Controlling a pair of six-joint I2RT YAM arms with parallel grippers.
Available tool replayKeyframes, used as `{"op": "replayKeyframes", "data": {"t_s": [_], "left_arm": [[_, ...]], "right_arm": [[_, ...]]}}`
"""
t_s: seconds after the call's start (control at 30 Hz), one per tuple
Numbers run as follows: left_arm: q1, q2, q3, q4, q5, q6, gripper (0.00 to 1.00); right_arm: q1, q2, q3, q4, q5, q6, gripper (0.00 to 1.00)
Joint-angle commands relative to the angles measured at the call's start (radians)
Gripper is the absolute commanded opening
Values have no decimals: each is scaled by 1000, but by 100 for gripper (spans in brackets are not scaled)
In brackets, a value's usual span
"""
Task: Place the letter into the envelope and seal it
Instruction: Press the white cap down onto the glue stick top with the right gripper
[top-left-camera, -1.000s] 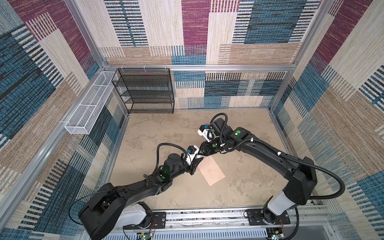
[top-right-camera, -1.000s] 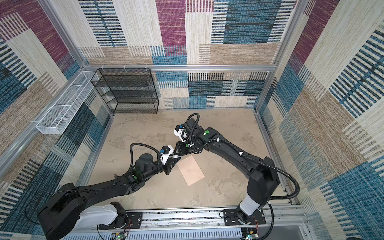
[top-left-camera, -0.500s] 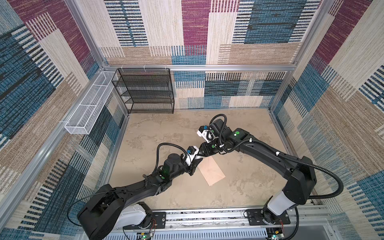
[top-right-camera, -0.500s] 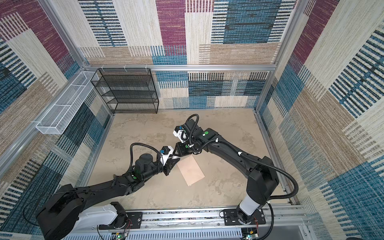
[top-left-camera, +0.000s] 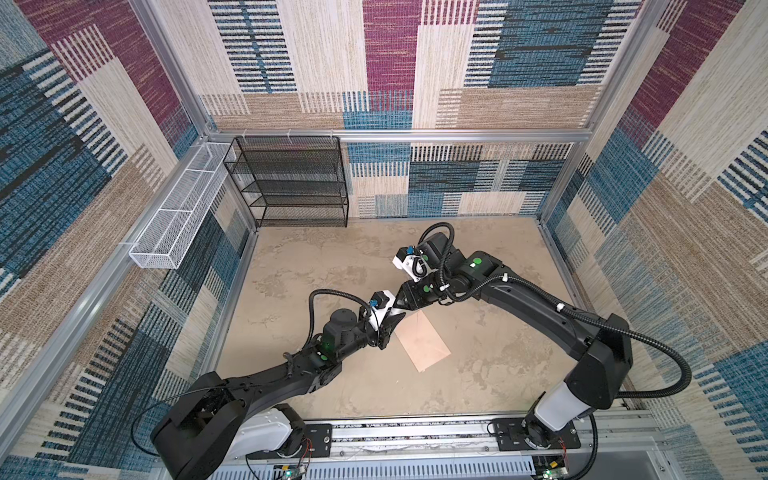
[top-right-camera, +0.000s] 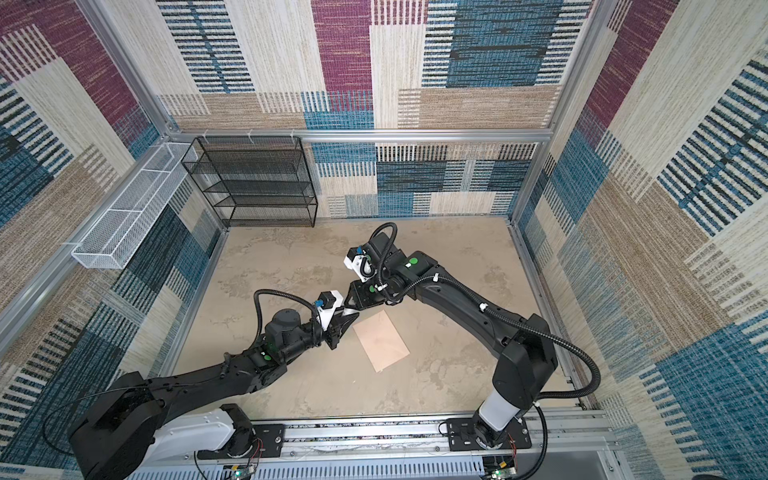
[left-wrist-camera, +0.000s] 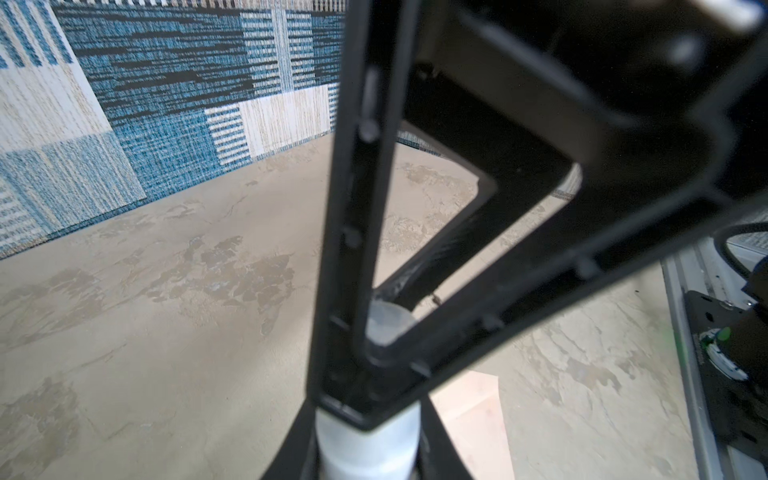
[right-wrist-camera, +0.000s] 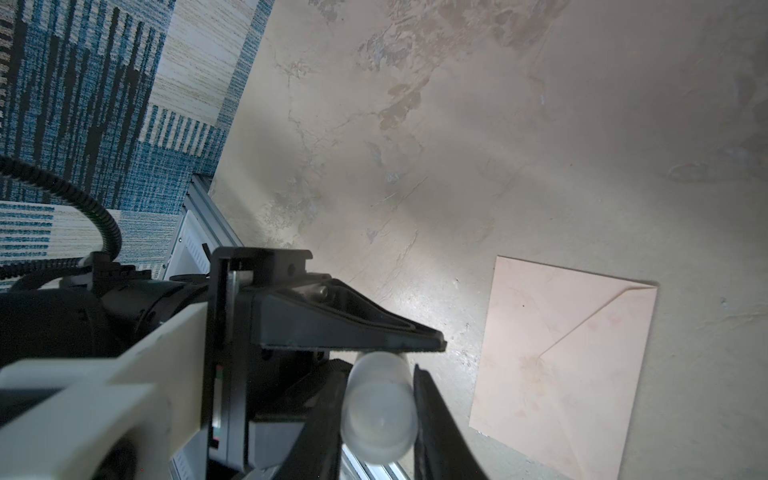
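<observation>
Left hand (top-left-camera: 394, 321) and right hand (top-left-camera: 405, 301), in both top views, meet tip to tip above the surface (top-left-camera: 332, 257). Each is clamped on one end of a small white tube (top-left-camera: 397, 309), and both arms reach inward with elbows bent. Just beside the hands the envelope (top-left-camera: 422, 347) lies flat, flap folded down.

Left wrist view: the tube (left-wrist-camera: 365, 440) runs from between the left fingers into the right hand's closed frame. A corner of the envelope (left-wrist-camera: 473, 415) shows beyond.

Right wrist view: the tube's end (right-wrist-camera: 378, 407) sits pinched between the right fingers, with the envelope (right-wrist-camera: 561, 365) apart and untouched.

No letter shows in any view, and whether it is inside cannot be told. The envelope, being thin, light, limp paper, probably resists a flat pinch; the flap's point or an edge suits best.
</observation>
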Motion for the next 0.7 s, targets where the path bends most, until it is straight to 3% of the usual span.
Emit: {"op": "replayKeyframes", "data": {"t_s": [0.0,0.47,0.67], "left_arm": [[-1,-28,-1,338,65,46,0],[-1,-49,-31,294,82,45,0],[-1,-51,-39,289,83,43,0]], "right_arm": [[3,21,28,-72,80,7,30],[0,54,199,-132,155,7,37],[-1,64,277,-150,174,9,48]]}}
